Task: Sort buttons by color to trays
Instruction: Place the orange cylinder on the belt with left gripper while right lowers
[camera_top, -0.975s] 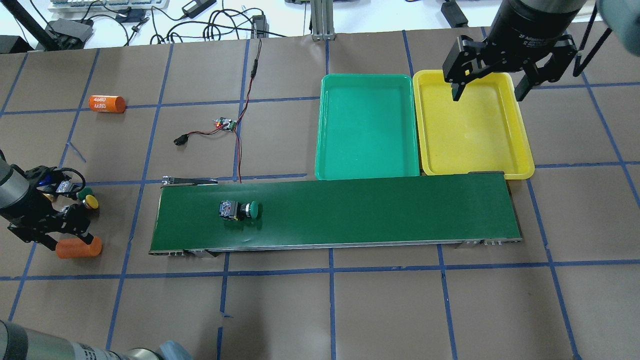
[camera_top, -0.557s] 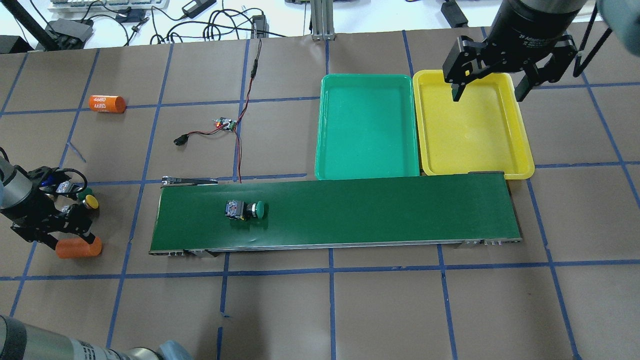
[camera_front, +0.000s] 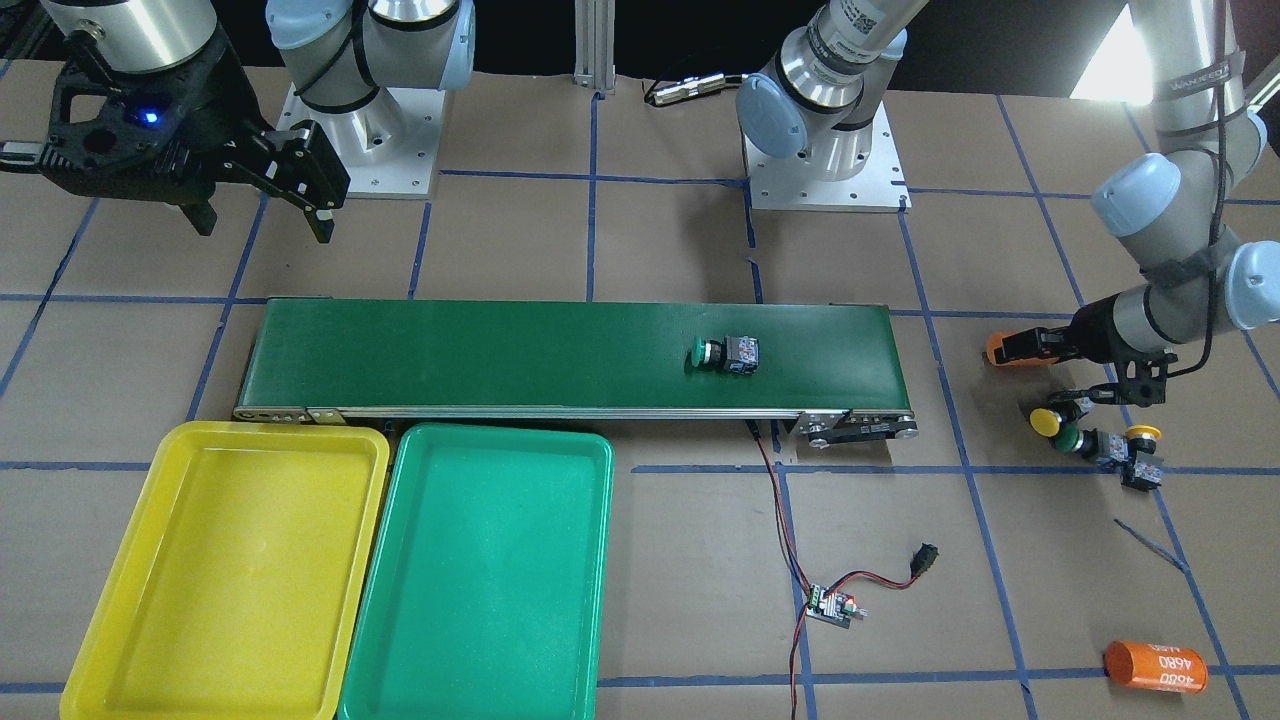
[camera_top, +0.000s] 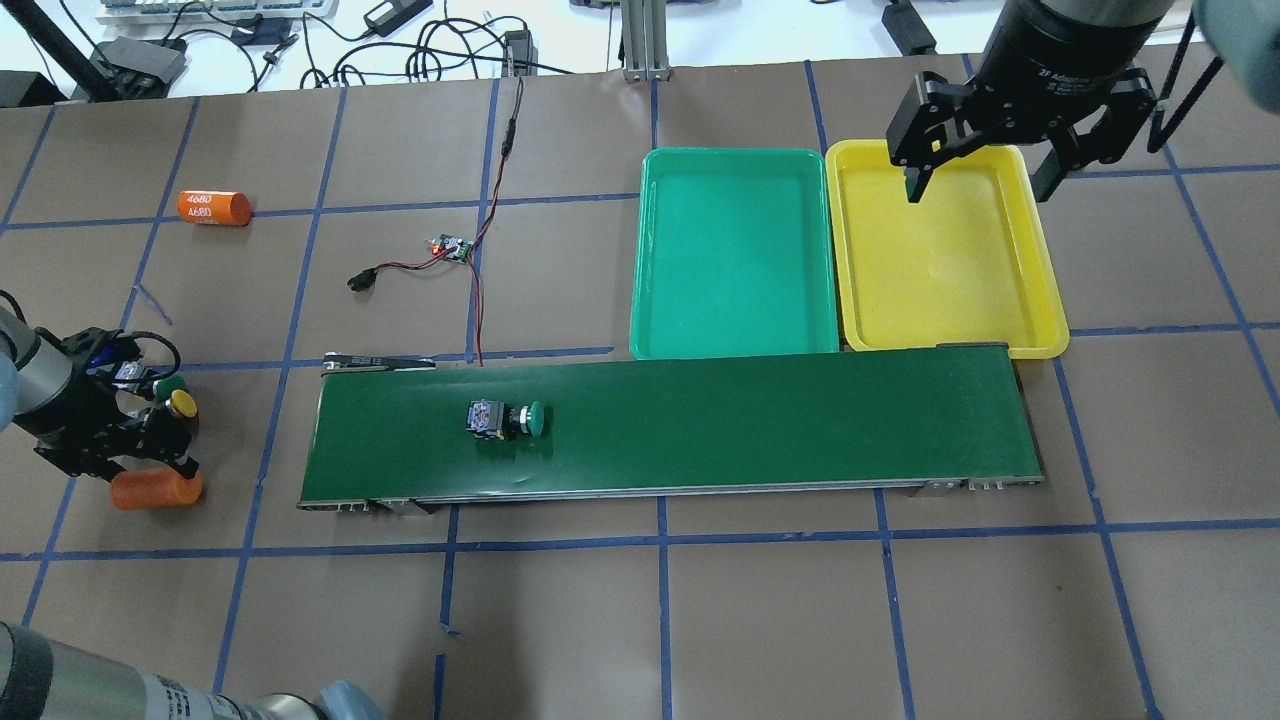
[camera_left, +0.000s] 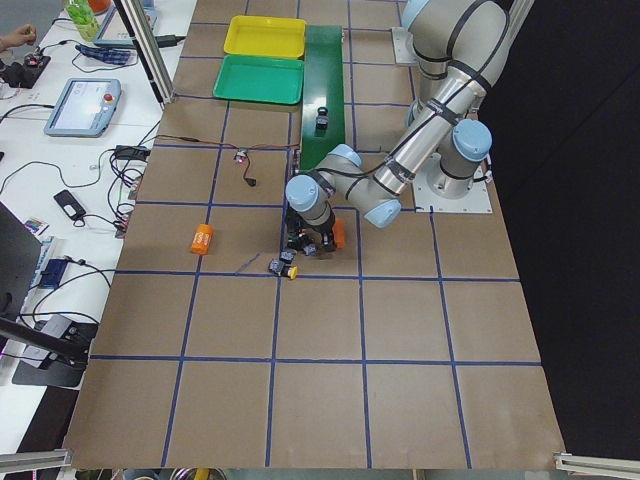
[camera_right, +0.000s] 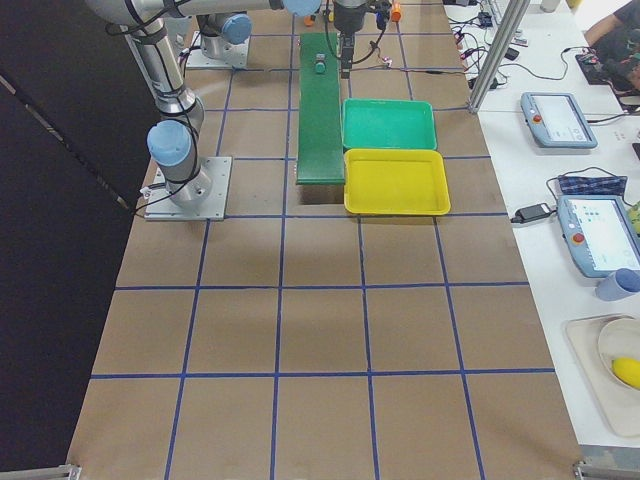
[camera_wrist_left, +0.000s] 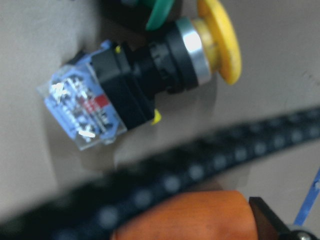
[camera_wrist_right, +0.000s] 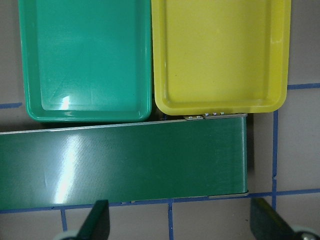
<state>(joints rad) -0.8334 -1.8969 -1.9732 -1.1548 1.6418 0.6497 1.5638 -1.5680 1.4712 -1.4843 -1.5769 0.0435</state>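
While my left gripper (camera_top: 135, 472) is low with jaws spread and an orange cylinder (camera_top: 155, 491) against one finger, a yellow button (camera_top: 182, 403) and a green button (camera_top: 172, 384) lie just beyond it. A second green button (camera_top: 510, 419) lies on the conveyor belt (camera_top: 750, 420), well to its right. My right gripper (camera_top: 976, 190) hangs with jaws apart over the belt's end near the yellow tray (camera_top: 950, 270), the green tray (camera_top: 735, 250) beside it.

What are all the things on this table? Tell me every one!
Conveyor belt: one, dark green, mid-table.
Green button: one, green cap, lying on the belt.
Other buttons: three, two yellow and one green, on the table past the belt's end.
Green tray: one, empty, beside the belt.
Yellow tray: one, empty, next to the green tray.
Orange cylinders: two, one alone, one by the three buttons.
Circuit board: one, red-black wires, near the belt.
Left claw: black, low by the three buttons.
Right claw: black, open, high near the yellow tray.
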